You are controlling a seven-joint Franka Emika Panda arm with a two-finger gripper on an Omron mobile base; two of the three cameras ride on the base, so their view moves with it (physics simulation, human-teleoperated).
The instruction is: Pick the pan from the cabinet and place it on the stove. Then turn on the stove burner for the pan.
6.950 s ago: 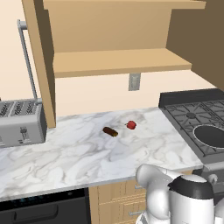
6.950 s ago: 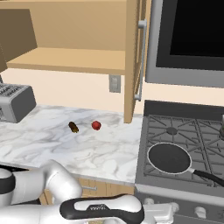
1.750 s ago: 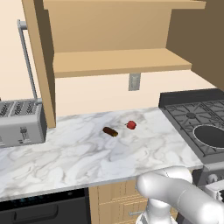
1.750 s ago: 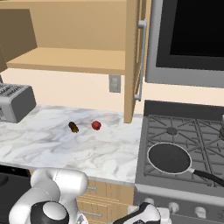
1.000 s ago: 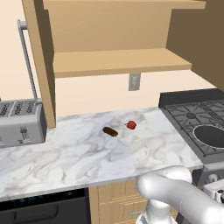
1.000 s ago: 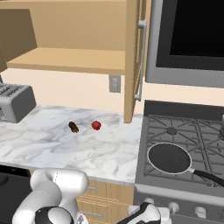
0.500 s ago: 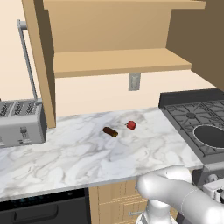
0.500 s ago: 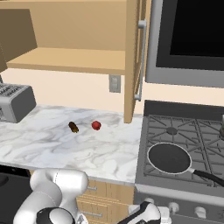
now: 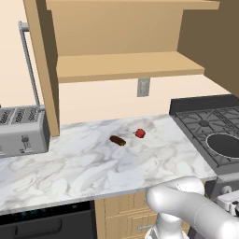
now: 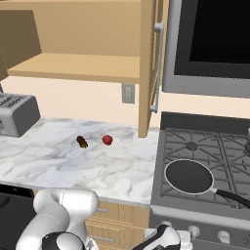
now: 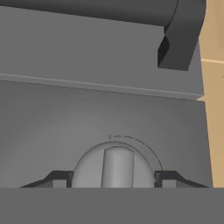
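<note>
From my base cameras I see a marbled white counter (image 9: 84, 168) with a toaster (image 9: 21, 130), a small brown item (image 9: 117, 140) and a red one (image 9: 140, 133) under the open, bare-shelved cabinet (image 9: 121, 65), and the pan (image 10: 189, 177) sits on the stove (image 10: 205, 161) at its near left burner. In the hand view my gripper (image 11: 113, 177) has a fingertip (image 11: 54, 178) at each side of a round stove knob (image 11: 114, 164), just beside it, though I cannot tell if they clamp it. Compared with a second ago the counter and pan are unchanged, while the fingers have drawn inward.
</note>
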